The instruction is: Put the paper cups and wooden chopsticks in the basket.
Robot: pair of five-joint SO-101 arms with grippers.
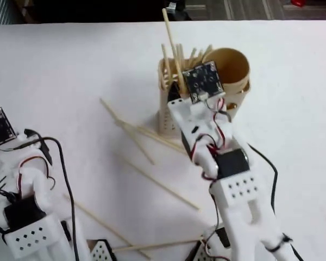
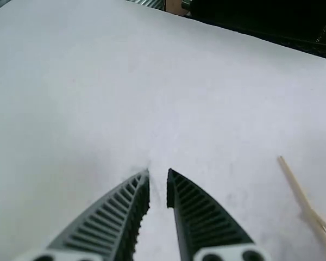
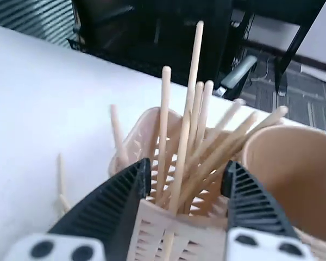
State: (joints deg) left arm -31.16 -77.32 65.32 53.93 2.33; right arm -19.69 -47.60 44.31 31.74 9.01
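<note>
A cream slotted basket [image 1: 165,120] stands at the middle of the table, with several wooden chopsticks [image 1: 176,57] upright in it and a tan paper cup [image 1: 231,64] at its right side. My right gripper [image 3: 187,166] is open just above the basket wall [image 3: 152,228], its fingers on either side of the upright chopsticks [image 3: 193,87]; the paper cup [image 3: 293,168] is beside it. Several loose chopsticks [image 1: 163,185] lie on the table. My left gripper [image 2: 158,174] hovers over bare table, fingers nearly together with nothing between them, a chopstick [image 2: 307,204] off to one side.
The table is covered in white cloth [image 1: 70,65]. The left arm [image 1: 22,212] sits at the front left corner with black cables [image 1: 65,174] looping beside it. The far table edge [image 1: 98,23] borders a dark floor.
</note>
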